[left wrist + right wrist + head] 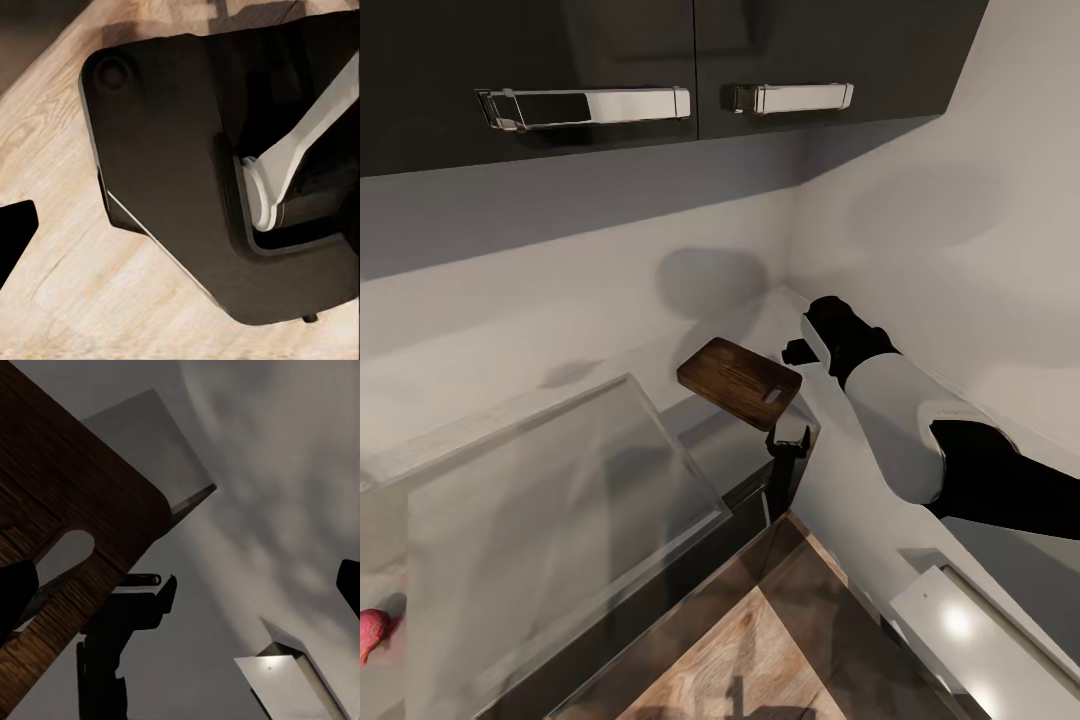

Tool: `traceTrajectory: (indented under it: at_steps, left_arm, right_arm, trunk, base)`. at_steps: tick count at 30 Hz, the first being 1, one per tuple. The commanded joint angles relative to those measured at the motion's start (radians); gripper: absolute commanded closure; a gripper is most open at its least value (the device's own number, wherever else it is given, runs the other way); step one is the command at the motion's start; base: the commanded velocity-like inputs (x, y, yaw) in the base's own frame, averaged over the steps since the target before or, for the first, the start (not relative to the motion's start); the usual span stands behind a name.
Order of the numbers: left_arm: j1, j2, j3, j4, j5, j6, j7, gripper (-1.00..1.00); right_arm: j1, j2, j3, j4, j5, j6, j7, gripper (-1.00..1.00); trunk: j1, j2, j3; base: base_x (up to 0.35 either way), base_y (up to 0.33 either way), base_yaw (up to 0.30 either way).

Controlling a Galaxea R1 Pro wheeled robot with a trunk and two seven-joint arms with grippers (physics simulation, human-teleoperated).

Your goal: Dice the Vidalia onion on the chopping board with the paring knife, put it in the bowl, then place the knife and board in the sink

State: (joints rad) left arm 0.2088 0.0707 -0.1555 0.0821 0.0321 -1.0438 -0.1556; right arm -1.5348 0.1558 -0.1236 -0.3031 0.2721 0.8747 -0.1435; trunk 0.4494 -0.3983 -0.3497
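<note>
The right arm reached to the far right corner by the wall. Its gripper (797,352) was at the end of the board (738,381) that has the slot. In the right wrist view the fingers (15,601) were wide apart, and the board lay beside one of them. I cannot tell if it touched.

A dark post (788,452) stood just near of the board.

The onion (372,632) sat far off at the near left.

The left wrist view showed one dark finger (15,234) over the wood floor (67,300), by the robot's dark base (172,172). I cannot tell if that gripper was wide or narrow.
</note>
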Motion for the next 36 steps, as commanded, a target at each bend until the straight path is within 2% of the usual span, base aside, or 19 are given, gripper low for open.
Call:
traceTrajectory:
  at_steps: [1,5,7,8,9,11,12,14,15,17,19,24,26,27,30,32,36]
  left_arm:
    - [0.020,-0.003,0.000,0.001,0.003,-0.003,-0.004,-1.00]
    - [0.096,-0.012,0.000,-0.001,-0.044,-0.003,-0.004,-1.00]
    - [0.113,-0.013,0.001,-0.011,-0.057,-0.003,-0.002,-1.00]
    - [0.117,-0.014,0.003,-0.029,-0.058,-0.003,0.004,-1.00]
    - [0.120,-0.014,0.005,-0.083,-0.058,-0.003,0.033,-1.00]
    - [0.122,-0.016,0.005,-0.162,-0.058,-0.003,0.113,-1.00]
    - [0.123,-0.017,0.005,-0.240,-0.060,-0.003,0.225,-1.00]
    - [0.124,-0.018,0.003,-0.342,-0.064,-0.003,0.384,-1.00]
    - [0.124,-0.018,0.002,-0.409,-0.065,-0.003,0.454,-1.00]
    - [0.124,-0.018,0.001,-0.537,-0.067,-0.003,0.543,-1.00]
    - [0.124,-0.018,0.000,-0.599,-0.067,-0.003,0.569,-1.00]
    - [0.124,-0.019,-0.005,-0.647,-0.080,-0.003,0.583,-1.00]
    - [0.124,-0.018,-0.022,-0.646,-0.099,-0.003,0.584,-1.00]
    - [0.124,-0.017,-0.061,-0.630,-0.128,-0.003,0.585,-1.00]
    - [0.124,-0.016,-0.123,-0.595,-0.164,-0.003,0.586,-1.00]
    - [0.124,-0.015,-0.143,-0.574,-0.180,-0.003,0.587,-1.00]
    - [0.124,-0.010,-0.153,-0.537,-0.186,-0.003,0.586,-1.00]
  right_arm:
    - [-0.001,0.001,-0.008,-0.001,0.005,0.003,-0.002,-1.00]
    - [-0.001,0.001,-0.008,-0.001,0.006,0.003,-0.002,-1.00]
    - [-0.001,0.001,-0.008,-0.001,0.006,0.003,-0.002,-1.00]
    - [-0.001,0.001,-0.008,-0.001,0.006,0.003,-0.002,-1.00]
    - [-0.001,0.002,-0.008,-0.001,0.006,0.003,-0.002,-1.00]
    - [-0.001,0.003,-0.008,-0.001,0.006,0.003,-0.003,-1.00]
    - [-0.001,0.003,-0.008,-0.001,0.006,0.003,-0.003,-1.00]
    - [-0.001,0.002,-0.008,-0.001,0.006,0.003,-0.003,-1.00]
    - [-0.001,0.002,-0.008,-0.001,0.006,0.002,-0.003,-1.00]
    - [-0.001,0.002,-0.008,-0.001,0.006,0.002,-0.002,-1.00]
    - [-0.001,0.002,-0.008,-0.001,0.006,0.001,-0.002,-1.00]
    - [-0.001,0.005,-0.008,-0.001,0.006,0.001,-0.002,-1.00]
    - [-0.001,0.005,-0.008,-0.001,0.006,0.001,-0.002,-1.00]
    - [-0.001,0.005,-0.008,-0.001,0.006,0.001,-0.002,-1.00]
    - [-0.001,0.005,-0.008,-0.001,0.006,0.001,-0.002,-1.00]
    - [-0.001,0.005,-0.008,-0.001,0.006,0.001,-0.002,-1.00]
    - [-0.001,0.005,-0.008,-0.001,0.006,0.001,-0.002,-1.00]
  trunk:
    - [0.001,-0.002,-0.001]
    - [0.001,-0.002,-0.001]
    - [0.001,-0.002,-0.001]
    - [0.001,-0.002,-0.001]
    - [0.001,-0.002,-0.001]
    - [0.001,-0.002,-0.001]
    - [0.001,-0.002,-0.001]
    - [0.001,-0.002,-0.001]
    - [0.001,-0.002,-0.001]
    - [0.001,-0.002,-0.001]
    - [0.001,-0.002,-0.001]
    - [0.001,-0.002,-0.001]
    - [0.001,-0.002,-0.001]
    - [0.001,-0.002,-0.001]
    - [0.001,-0.002,-0.001]
    - [0.001,-0.002,-0.001]
    - [0.001,-0.002,-0.001]
  base:
    - [0.000,0.000,0.000]
    - [0.000,0.000,0.000]
    - [0.000,0.000,0.000]
    - [0.000,0.000,0.000]
    - [0.000,0.000,0.000]
    - [0.000,0.000,0.000]
    - [0.000,0.000,0.000]
    - [0.000,0.000,0.000]
    - [0.000,-0.005,0.000]
    - [0.000,-0.050,0.000]
    - [0.000,-0.110,0.000]
    - [0.000,-0.059,0.000]
    - [0.000,-0.012,0.000]
    - [0.000,-0.004,0.000]
    - [0.000,-0.002,0.000]
    - [0.000,0.000,0.000]
    - [0.000,0.000,0.000]
